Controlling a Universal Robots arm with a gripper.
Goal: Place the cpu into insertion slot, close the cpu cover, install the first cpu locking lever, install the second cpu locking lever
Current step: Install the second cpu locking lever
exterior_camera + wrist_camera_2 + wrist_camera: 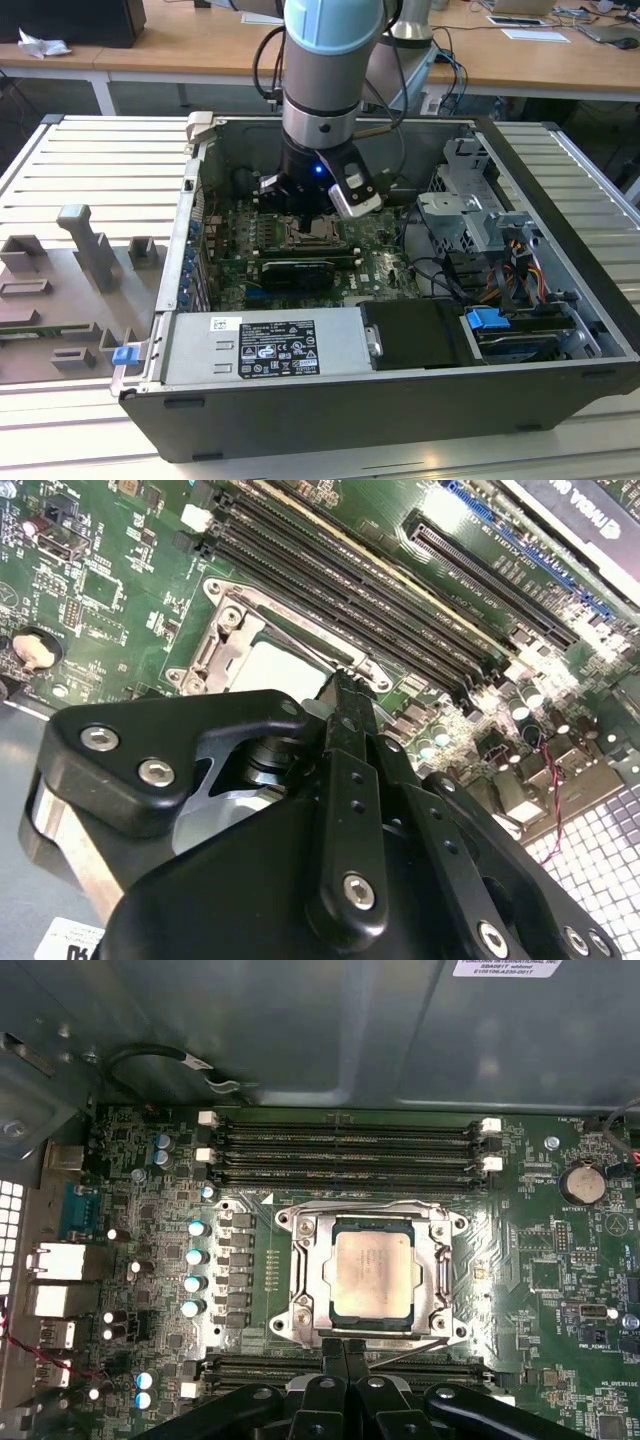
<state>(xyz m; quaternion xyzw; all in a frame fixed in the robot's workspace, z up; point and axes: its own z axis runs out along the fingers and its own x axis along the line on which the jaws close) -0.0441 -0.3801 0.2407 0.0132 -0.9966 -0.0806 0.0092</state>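
chip: the cpu (372,1275) lies flat in the insertion slot (425,1318), pale metal top up, ringed by the silvery frame, in the first wrist view.
handling: judged light, stiff and thin, with a smooth lid; the underside and the slot's contacts are likely fragile, so a hold belongs on two opposite edges, never pressing the middle.
axis: the chip is square with no long axis; its face points up out of the case and its edges run parallel to the memory slots (345,1145).
cover: the cpu cover (370,1218) appears to lie down around the chip with its cut-out showing the top; whether the levers are latched I cannot tell.
pincer: the pincer (345,1350) hangs just beside the socket's edge, fingers (345,695) together and holding nothing.
board: the green circuit board (560,1280) carries the socket.
case: the open computer case (300,410) sits on the ribbed surface (80,160) in the exterior view.
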